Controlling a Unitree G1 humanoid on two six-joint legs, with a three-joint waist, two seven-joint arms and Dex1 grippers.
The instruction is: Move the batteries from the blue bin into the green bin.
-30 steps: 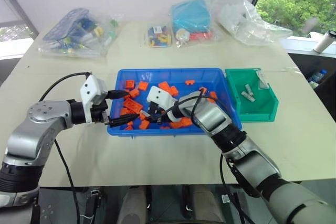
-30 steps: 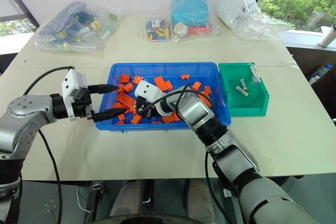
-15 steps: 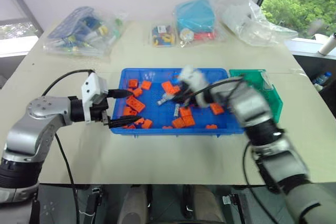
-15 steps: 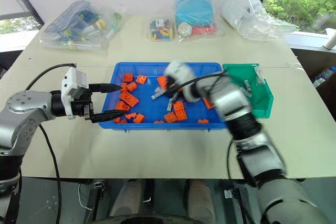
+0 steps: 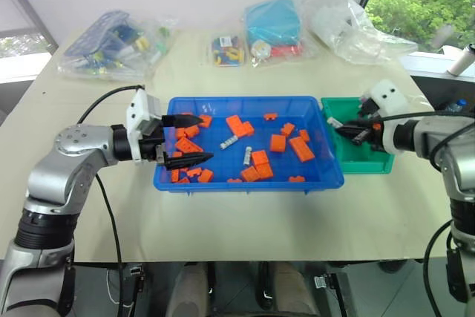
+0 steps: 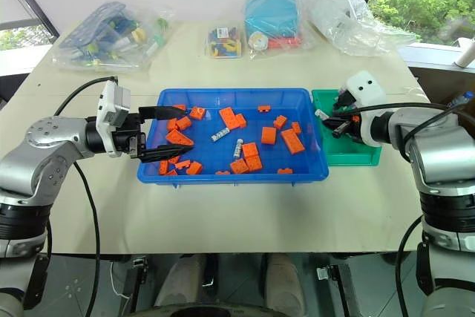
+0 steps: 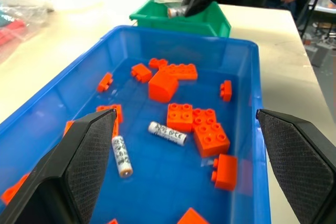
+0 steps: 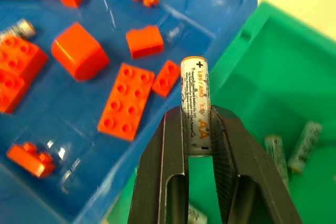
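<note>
Right gripper [image 8: 193,145] just swung from the blue bin [image 5: 249,182] over to the green bin [image 5: 367,162], fingers clamped on 1 battery [image 8: 194,106]. Drop looks next; 2 batteries [image 7: 167,132] remain, left gripper [image 5: 194,139] spread apart.

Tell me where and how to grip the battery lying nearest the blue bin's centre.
Grip the battery at mid-length, coming from above with the fingers across its thin body. It lies flat on the blue bin floor, orange bricks close beside one end.

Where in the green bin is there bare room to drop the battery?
Green bin: bare floor along the side bordering the blue bin, beneath the held battery. Its opposite side is mostly bare too.
</note>
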